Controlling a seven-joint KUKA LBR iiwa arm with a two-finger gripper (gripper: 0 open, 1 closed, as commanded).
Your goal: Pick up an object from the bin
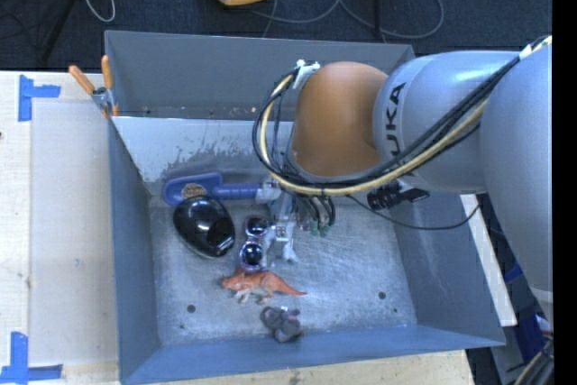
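The gripper (pixel 278 241) is seen low in the middle of the bin (pixel 135 275), just beside a small blue round toy (pixel 252 255); whether its jaws are apart cannot be told. An orange dinosaur (pixel 262 286) lies just nearer. The round toy may be knocked aside by an off-centre closing.

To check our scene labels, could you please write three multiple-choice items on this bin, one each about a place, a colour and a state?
1. Where is the scoop? A on the rim; B beside the black mouse; C at the near wall.
2. The toy dinosaur is: A green; B orange; C white.
3. The grey lump is: A lifted; B on the mouse; C lying on the bin floor.
Key: B, it lies just behind the mouse; B, its body is orange; C, it rests there, apart from the gripper.
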